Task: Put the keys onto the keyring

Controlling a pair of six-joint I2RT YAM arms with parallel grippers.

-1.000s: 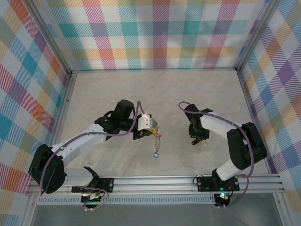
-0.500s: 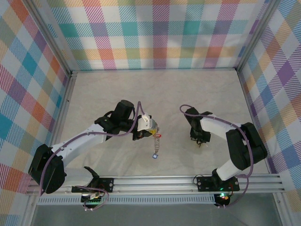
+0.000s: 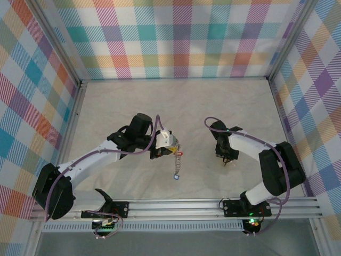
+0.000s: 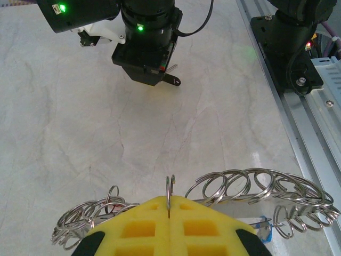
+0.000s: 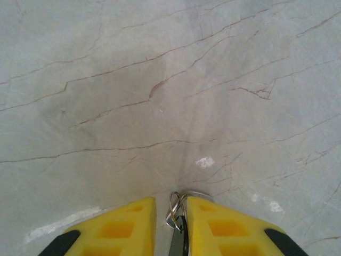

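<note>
Yellow pads of the left gripper (image 4: pixel 169 207) are pressed flat together, and the keyring (image 4: pixel 169 186) stands edge-on, pinched between them, with its upper arc rising just clear of the fingertips. In the left wrist view the chain (image 4: pixel 250 188) of small silvery links fans out to both sides of the pads, well above the pale marble-patterned table (image 4: pixel 80 133).

From above, the left gripper (image 3: pixel 173 148) sits near the middle of the table, pointing towards the right arm. The red key (image 3: pixel 179 155) lies just beside its tip, at the top of the chain (image 3: pixel 176 166), which trails towards the near edge. Whether the red key is threaded on the ring cannot be told.

The right gripper (image 3: pixel 226 158) is well apart from the left one, across a bare stretch of table, and points down close to the surface. Its jaws stand at a narrow gap in the right wrist view, part open about the black key (image 5: pixel 178 241), whose small split ring (image 5: pixel 179 205) pokes out between the fingertips of the right gripper (image 5: pixel 170 204). The left wrist camera sees the black key (image 4: pixel 171 80) jutting from the underside of the right gripper (image 4: pixel 146 64), just above the table.
</note>
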